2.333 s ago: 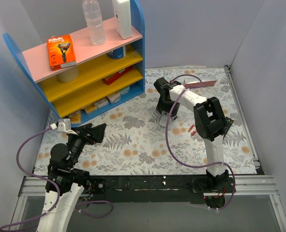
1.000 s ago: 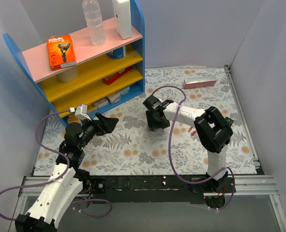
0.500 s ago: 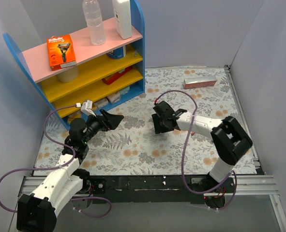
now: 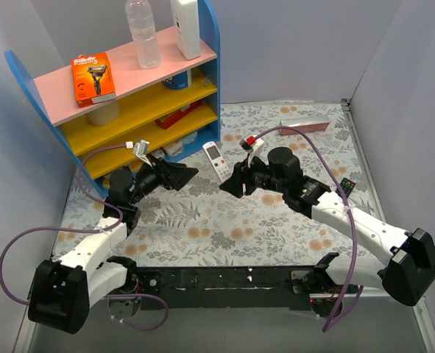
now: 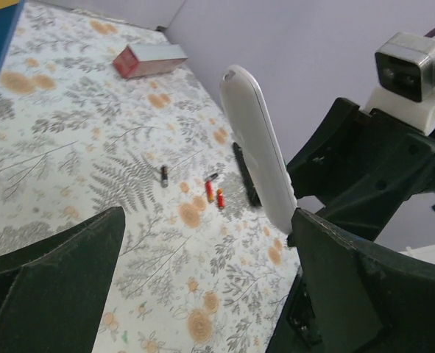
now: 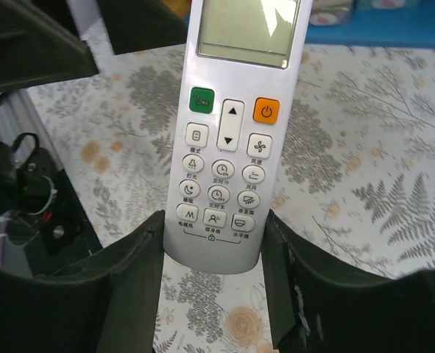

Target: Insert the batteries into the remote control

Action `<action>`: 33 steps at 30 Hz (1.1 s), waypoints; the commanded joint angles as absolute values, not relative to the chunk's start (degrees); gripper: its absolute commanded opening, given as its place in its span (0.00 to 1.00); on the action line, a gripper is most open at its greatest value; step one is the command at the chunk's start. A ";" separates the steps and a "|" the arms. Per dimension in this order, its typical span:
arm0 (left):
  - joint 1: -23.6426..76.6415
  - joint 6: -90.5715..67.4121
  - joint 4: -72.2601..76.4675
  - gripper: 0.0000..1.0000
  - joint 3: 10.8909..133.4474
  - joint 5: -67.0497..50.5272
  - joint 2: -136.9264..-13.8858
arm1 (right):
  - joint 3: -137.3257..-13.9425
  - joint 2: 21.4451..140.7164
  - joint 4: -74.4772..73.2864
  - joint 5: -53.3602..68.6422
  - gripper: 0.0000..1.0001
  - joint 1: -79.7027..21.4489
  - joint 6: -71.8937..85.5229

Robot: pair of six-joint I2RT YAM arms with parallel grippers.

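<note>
White remote [image 6: 232, 132] clamped btwn R fingers [image 6: 132, 287]; L fingers [image 5: 48, 287] wide, batteries [image 5: 219, 198] on table beyond

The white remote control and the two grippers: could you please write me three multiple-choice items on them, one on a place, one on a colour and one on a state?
1. Where is the remote control? A in the left gripper; B in the right gripper; C in neither gripper.
2. What colour is its power button? A blue; B purple; C orange.
3. How is the left gripper? A open, nothing between its fingers; B shut on the remote control; C shut on nothing.
Answers: 1 B, the right wrist view shows the remote control's lower end clamped between that gripper's fingers. 2 C, the button at the keypad's upper right is orange. 3 A, the left wrist view shows its fingers wide apart, gripping nothing.
</note>
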State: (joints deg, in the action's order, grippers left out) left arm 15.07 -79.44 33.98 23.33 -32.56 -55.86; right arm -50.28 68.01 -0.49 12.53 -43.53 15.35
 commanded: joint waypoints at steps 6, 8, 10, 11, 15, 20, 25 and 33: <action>15.29 -96.48 63.15 0.98 26.37 -39.02 -63.72 | -48.08 65.48 15.02 27.68 0.30 -43.51 20.56; 15.29 -98.95 65.82 0.98 26.10 -38.85 -65.39 | -48.16 65.57 15.55 29.00 0.30 -43.50 20.92; 15.29 -102.20 68.98 0.98 25.75 -38.76 -67.66 | -48.34 65.48 16.26 30.31 0.30 -43.51 21.44; 15.29 -103.52 73.08 0.98 25.49 -38.76 -68.72 | -48.34 65.48 16.61 30.67 0.30 -43.42 21.62; 15.38 -109.94 82.60 0.98 25.84 -39.02 -74.08 | -48.43 65.65 17.49 32.52 0.30 -43.51 22.41; 16.35 -115.13 91.04 0.98 29.52 -40.69 -80.67 | -48.60 66.27 18.28 34.01 0.30 -43.59 23.29; 16.96 -116.81 95.62 0.97 30.93 -40.34 -82.44 | -48.87 66.71 18.11 34.45 0.30 -43.68 23.29; 16.96 -118.38 99.49 0.84 30.85 -41.31 -82.27 | -48.25 67.24 20.12 35.16 0.30 -43.59 25.22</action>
State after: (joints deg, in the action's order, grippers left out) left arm 16.73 -114.89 75.94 29.67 -40.45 -82.19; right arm -47.88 67.68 12.60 30.63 -42.76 24.23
